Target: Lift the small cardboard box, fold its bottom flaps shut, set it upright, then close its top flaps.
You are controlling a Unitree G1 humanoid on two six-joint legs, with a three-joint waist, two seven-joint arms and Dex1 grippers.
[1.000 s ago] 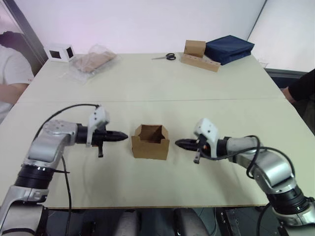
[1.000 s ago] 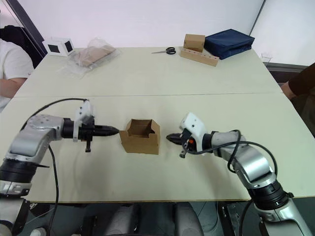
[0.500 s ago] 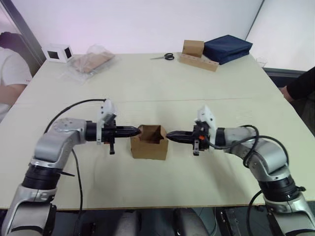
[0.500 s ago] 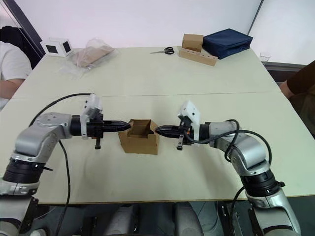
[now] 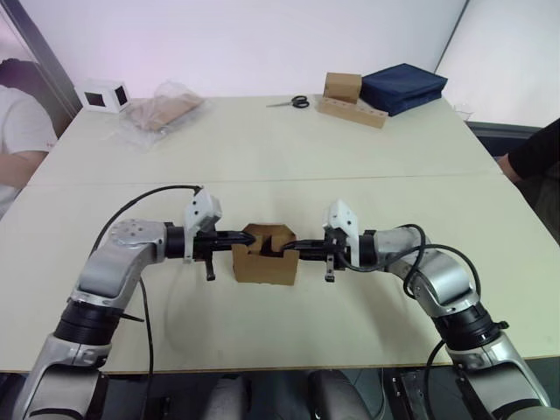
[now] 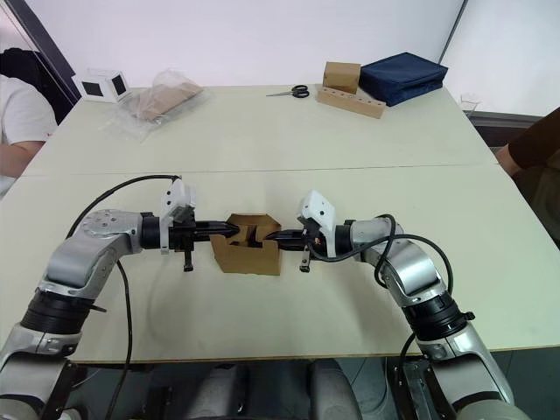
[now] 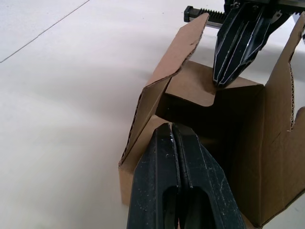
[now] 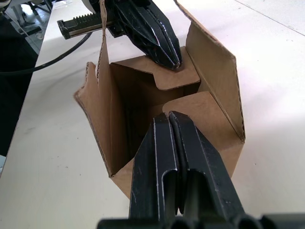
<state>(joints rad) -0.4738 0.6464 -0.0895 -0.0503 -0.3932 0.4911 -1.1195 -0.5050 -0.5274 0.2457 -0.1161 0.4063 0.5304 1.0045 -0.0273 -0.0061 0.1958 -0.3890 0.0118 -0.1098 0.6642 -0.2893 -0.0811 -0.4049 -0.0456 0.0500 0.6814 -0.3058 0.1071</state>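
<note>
The small cardboard box (image 5: 262, 269) stands on the table between my arms, its top open. My left gripper (image 5: 248, 236) is shut and its tip presses on the box's left top flap. My right gripper (image 5: 284, 248) is shut too, its tip on the right top flap. In the left wrist view my left gripper (image 7: 171, 126) rests on the near flap of the box (image 7: 162, 76), with the right gripper's fingers (image 7: 238, 47) on the opposite flap. The right wrist view mirrors this: right gripper (image 8: 167, 116), box (image 8: 214, 67), left gripper's fingers (image 8: 157, 33). Both pressed flaps tilt inward; the other two flaps stand up.
At the table's far side lie a white cube with dark windows (image 5: 103, 94), a plastic bag (image 5: 166, 109), scissors (image 5: 293, 102), a brown box on a cardboard strip (image 5: 344, 87) and a navy bag (image 5: 402, 85). A person (image 5: 17, 131) sits at the left; another's arm (image 5: 534, 153) shows at the right.
Both shut grippers have moved inward from either side of the box until their tips reached it. The two side flaps now lean into the opening.
</note>
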